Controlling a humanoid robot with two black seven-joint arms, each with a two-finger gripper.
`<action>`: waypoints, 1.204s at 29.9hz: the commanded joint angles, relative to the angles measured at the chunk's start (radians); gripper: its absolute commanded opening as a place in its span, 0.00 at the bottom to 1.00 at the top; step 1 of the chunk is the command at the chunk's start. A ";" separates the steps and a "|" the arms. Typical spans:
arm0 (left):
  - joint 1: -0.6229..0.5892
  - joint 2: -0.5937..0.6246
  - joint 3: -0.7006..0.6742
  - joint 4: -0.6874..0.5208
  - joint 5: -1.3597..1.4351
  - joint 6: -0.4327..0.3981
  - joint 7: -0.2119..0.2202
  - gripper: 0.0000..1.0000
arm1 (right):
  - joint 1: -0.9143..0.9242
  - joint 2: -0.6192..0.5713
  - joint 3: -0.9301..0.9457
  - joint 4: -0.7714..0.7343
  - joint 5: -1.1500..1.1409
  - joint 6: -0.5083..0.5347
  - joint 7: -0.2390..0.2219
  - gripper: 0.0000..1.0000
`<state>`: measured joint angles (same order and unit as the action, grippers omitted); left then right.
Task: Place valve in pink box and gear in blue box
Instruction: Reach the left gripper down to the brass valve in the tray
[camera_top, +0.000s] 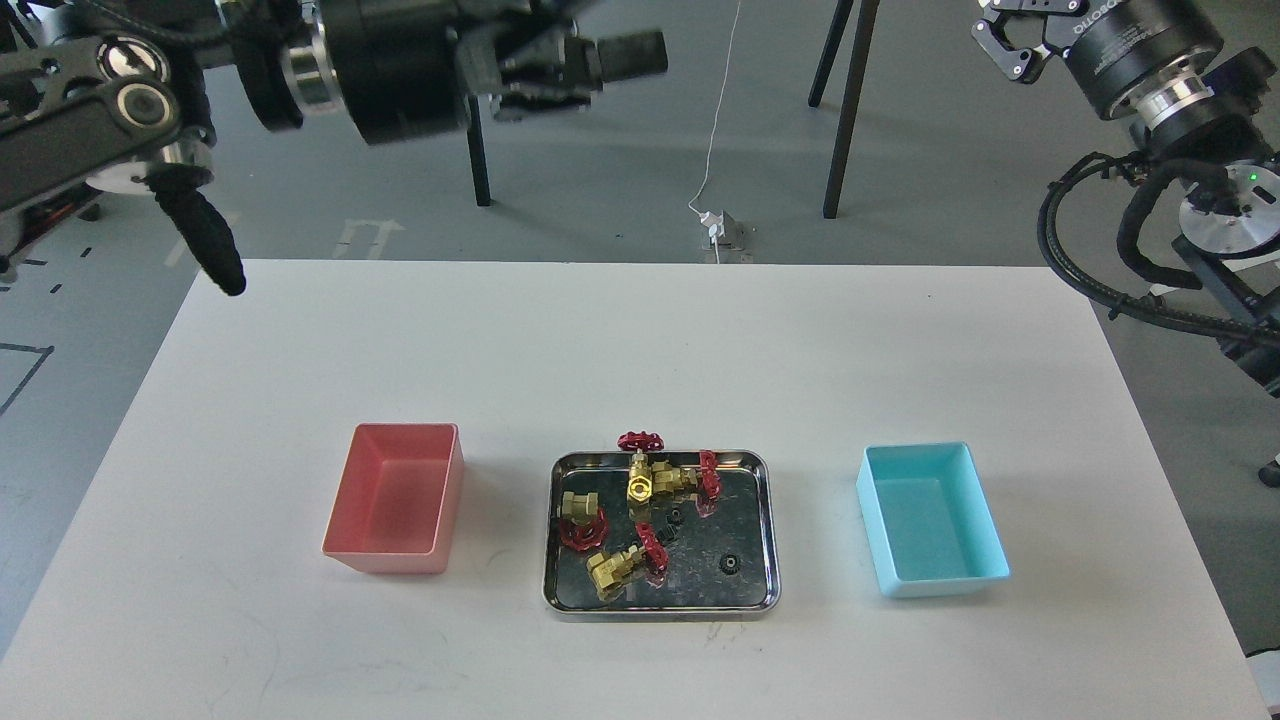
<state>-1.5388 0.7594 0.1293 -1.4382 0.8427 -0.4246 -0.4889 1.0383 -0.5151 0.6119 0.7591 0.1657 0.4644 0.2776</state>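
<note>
Your valves (640, 485) and gears (730, 563) sit in the steel tray (765, 520) between pink box (395, 510) and blue box (930, 520); left tool (630, 55) unreadable, right tool (1005, 40) fingers apart.

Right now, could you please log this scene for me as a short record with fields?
surface: white table
centre: steel tray holding valves and small black gears
valve count: four
left of tray: pink box, appears empty
right of tray: blue box, appears empty
left end effector: raised beyond the table, holding nothing, opening unclear
right end effector: raised, holding nothing, fully open
</note>
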 joint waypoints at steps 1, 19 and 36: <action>-0.185 -0.001 0.451 -0.085 0.330 0.263 0.000 0.97 | -0.003 0.010 0.008 0.002 0.000 -0.001 0.000 1.00; 0.158 -0.422 0.788 0.300 0.513 0.618 0.000 0.97 | 0.051 0.082 -0.008 -0.027 -0.009 -0.156 -0.006 1.00; 0.241 -0.497 0.788 0.421 0.513 0.616 0.000 0.59 | 0.016 0.082 -0.008 -0.023 -0.011 -0.156 -0.005 1.00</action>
<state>-1.3108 0.2745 0.9173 -1.0413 1.3556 0.1910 -0.4886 1.0603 -0.4340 0.6043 0.7356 0.1549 0.3083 0.2727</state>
